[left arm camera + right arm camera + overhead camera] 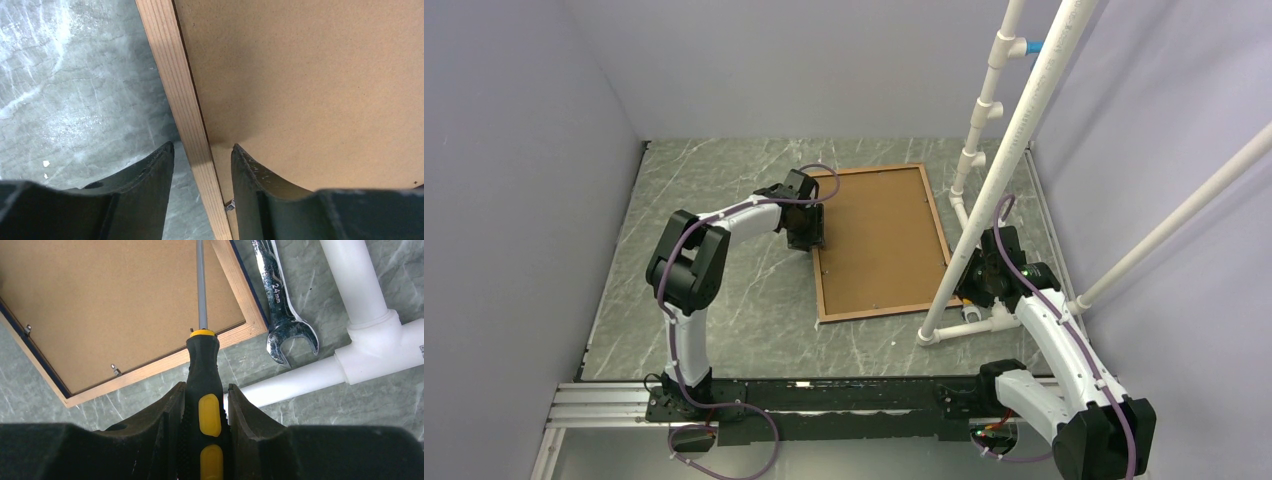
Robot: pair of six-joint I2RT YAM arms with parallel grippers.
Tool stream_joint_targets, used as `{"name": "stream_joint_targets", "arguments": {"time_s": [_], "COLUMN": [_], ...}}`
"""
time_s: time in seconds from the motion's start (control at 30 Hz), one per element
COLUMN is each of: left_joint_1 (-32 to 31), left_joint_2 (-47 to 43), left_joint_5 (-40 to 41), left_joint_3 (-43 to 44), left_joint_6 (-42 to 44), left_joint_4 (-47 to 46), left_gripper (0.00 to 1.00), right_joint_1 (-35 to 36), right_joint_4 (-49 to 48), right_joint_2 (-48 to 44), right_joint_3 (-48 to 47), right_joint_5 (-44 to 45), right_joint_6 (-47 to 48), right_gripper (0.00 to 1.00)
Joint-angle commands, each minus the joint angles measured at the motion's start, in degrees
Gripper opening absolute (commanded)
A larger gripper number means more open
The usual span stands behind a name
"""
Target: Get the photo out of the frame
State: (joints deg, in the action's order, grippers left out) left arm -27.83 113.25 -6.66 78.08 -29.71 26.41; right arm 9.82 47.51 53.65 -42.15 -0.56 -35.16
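left gripper (202, 147): jaws partway open, straddling one light-wood rail of the thin navy rectangular frame (185, 100), not touching it
right gripper (205, 387): clamped tight on one black-and-yellow screwdriver (202, 357), shaft poking out over the frame's corner
photo (310, 75): one big rectangular print face down in the frame, brown back up, beside the left fingers
wrench (277, 295): one shiny steel spanner, right of the shaft

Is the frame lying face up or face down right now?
Face down: the frame shows its bare wooden back, with metal tabs over a brown panel.
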Motion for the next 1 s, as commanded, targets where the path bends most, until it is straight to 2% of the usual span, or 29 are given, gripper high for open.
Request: {"name": "stream_joint_targets", "arguments": {"time_s": [0.0, 0.13, 0.37, 0.47, 0.6, 0.97], "left_joint_1": [-0.1, -0.11, -0.1, -0.12, -0.11, -0.18], "left_joint_2": [0.83, 0.36, -0.03, -0.09, -0.14, -0.42], "left_joint_5": [-0.1, 1.32, 0.96, 0.68, 0.7, 0.15], "left_joint_3": [0.36, 0.19, -0.27, -0.47, -0.37, -0.56], "left_joint_6": [-1.0, -0.96, -0.83, -1.01, -0.91, 0.1], "left_joint_4": [-1.72, -1.37, -1.69, -1.63, -1.52, -1.43], "left_gripper": [0.47, 0.37, 0.12, 0.04, 0.0, 0.0], "right_joint_1": [-0.16, -0.2, -0.18, -0.16, -0.16, -0.16], "right_joint_4": [-1.14, -0.56, -2.26, -3.08, -4.17, -9.66], "right_joint_2": [-0.85, -0.2, 1.37, 1.93, 2.85, 4.55], "right_joint_3": [-1.36, -1.61, -0.87, -0.44, 0.72, 2.88], "right_joint_5": [0.15, 0.44, 0.39, -0.74, -0.76, -0.34], "right_joint_6": [-0.77, -1.09, -1.88, -2.05, -2.34, -0.24], "right_gripper": [0.0, 0.0, 0.0, 0.0, 0.0, 0.0]}}
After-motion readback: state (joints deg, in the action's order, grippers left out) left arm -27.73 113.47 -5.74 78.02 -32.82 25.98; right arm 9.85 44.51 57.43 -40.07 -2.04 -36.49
